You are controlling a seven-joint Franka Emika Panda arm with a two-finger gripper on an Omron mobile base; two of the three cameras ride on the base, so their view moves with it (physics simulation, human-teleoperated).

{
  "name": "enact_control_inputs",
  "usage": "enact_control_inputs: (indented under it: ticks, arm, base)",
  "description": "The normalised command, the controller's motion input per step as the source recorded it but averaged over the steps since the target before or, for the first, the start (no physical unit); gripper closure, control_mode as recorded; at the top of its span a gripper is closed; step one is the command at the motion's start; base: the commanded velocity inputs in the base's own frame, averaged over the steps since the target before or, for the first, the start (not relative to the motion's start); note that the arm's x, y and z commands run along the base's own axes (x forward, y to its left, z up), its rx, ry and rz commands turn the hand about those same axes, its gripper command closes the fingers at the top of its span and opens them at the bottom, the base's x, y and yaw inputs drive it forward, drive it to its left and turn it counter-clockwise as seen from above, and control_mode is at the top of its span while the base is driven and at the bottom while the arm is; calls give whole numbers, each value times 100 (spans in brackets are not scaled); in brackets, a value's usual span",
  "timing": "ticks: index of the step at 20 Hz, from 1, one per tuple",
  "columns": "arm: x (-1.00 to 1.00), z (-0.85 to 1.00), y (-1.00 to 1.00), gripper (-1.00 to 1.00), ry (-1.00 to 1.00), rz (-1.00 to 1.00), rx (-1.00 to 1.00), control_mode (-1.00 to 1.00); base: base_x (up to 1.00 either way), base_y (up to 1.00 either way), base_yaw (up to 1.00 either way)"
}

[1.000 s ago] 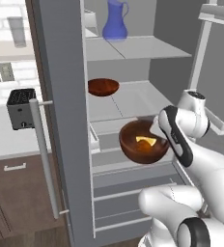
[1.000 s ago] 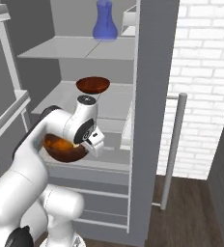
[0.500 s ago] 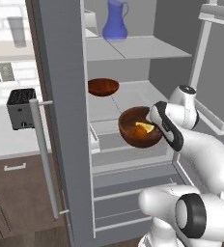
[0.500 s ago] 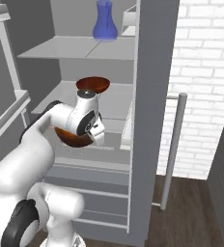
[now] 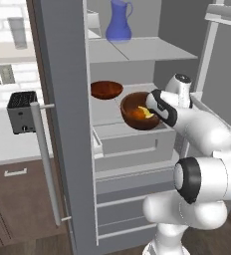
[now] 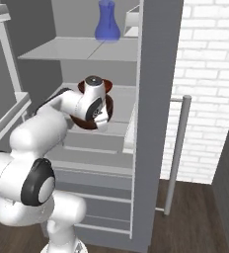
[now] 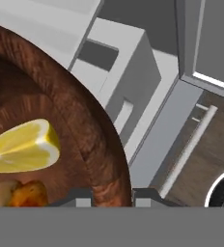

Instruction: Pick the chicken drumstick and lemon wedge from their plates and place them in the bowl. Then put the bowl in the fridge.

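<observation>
The fridge (image 5: 62,99) stands open & takes up the centre of the left base view; its grey door w/ long vertical bar handle (image 5: 45,164) sits at centre-left, pale shelves & drawers to the right of it. In the right base view the fridge (image 6: 153,99) wall runs down the centre, shelves on the left of frame.

The white arm rises from lower right of the left base view & reaches into the middle shelf.

The bowl (image 5: 137,110), reddish-brown wood, is at frame centre in the left base view, tilted w/ its opening toward the camera, over the front of the middle shelf above the top drawer; can't tell if it touches the shelf. In the right base view the bowl (image 6: 82,121) is mostly hidden behind the wrist. Hand view: bowl (image 7: 70,111) fills the left half.

A 2nd, shallower brown bowl (image 5: 106,89) sits further back on the same shelf, upper left of the held one. Blue jug (image 5: 119,22) on the top shelf. Toaster (image 5: 22,112) on the counter (image 5: 8,144) at left edge.

Fingers (image 7: 109,198) are clamped on the bowl's rim, at the bottom of the hand view.

Lemon wedge (image 7: 24,147) lies inside the bowl, lower left of the hand view; chicken drumstick (image 7: 17,193) just below it, not quite touching.
</observation>
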Motion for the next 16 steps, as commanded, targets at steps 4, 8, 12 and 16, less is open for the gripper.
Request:
enact_control_inputs:
  ticks: [4,8,12,16]
  arm:
    - [63,-1,-3,100,0,-26,18,-100]
    - [70,-6,0,100,-1,-24,14,-100]
    - [40,-23,0,100,0,-16,2,-100]
    - [61,-21,-3,100,0,-10,0,-100]
  base:
    - [0,0,0]
    - [0,0,0]
    - [0,0,0]
    - [0,0,0]
